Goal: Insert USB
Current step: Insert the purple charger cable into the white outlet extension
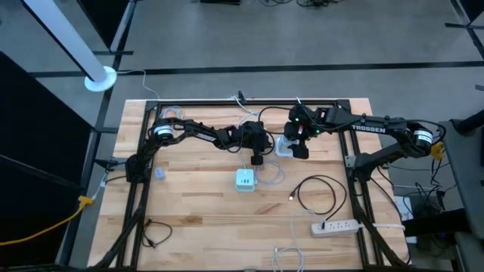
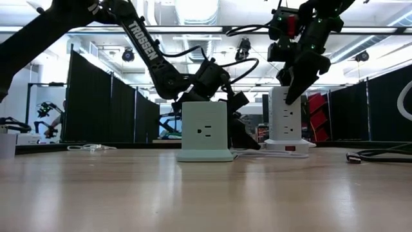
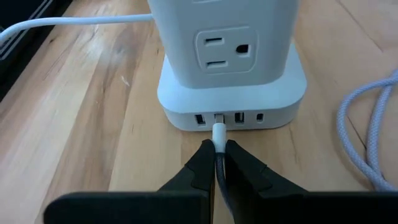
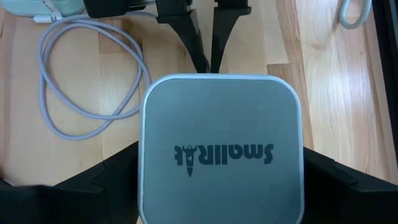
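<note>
While the right gripper (image 4: 217, 186) clamps the white power tower (image 4: 221, 146) steady, the left gripper (image 3: 216, 152), pinched on the USB plug (image 3: 219, 132), holds it at a base port (image 3: 219, 117), needing a straight push in.

White lettering "TROSSEN" is showing on the right arm (image 1: 370, 128) and another dark arm (image 2: 143, 38). "SmallRig" is appearing, inverted, on the tower's grey top (image 4: 222, 152).
</note>
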### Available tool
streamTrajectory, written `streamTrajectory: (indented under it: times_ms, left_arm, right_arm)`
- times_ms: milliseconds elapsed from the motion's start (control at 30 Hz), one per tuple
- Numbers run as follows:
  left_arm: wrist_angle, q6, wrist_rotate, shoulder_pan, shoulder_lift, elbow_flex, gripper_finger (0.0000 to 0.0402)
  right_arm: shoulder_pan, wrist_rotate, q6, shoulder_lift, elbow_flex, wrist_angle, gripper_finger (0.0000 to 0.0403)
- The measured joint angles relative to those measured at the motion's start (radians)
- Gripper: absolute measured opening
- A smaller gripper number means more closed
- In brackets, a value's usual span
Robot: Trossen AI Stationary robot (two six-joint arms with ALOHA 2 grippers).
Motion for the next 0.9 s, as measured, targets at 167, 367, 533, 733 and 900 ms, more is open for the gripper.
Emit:
streamTrajectory:
  times_ms: [167, 367, 533, 733, 900]
  left_arm:
    - [-0.056, 0.028, -0.015, 0.001, -0.024, 0.001, 0.0012]
    - [-0.163, 0.078, -0.103, 0.015, -0.083, 0.001, 0.0012]
    - [-0.157, 0.049, -0.017, 0.017, -0.084, 0.001, 0.0012]
    - [-0.047, 0.044, -0.017, 0.015, -0.055, 0.001, 0.0012]
    - [-0.044, 0.045, -0.017, 0.022, -0.049, 0.001, 0.0012]
  right_arm:
    - [0.0, -0.002, -0.008, 0.0, 0.0, 0.003, 0.0294]
    - [0.0, -0.003, -0.007, 0.001, 0.0, 0.003, 0.0294]
    - [0.0, -0.003, -0.006, 0.001, 0.0, 0.003, 0.0294]
    - [0.0, -0.003, -0.012, 0.001, 0.0, 0.004, 0.0294]
    - [0.0, -0.006, -0.011, 0.001, 0.0, 0.005, 0.0294]
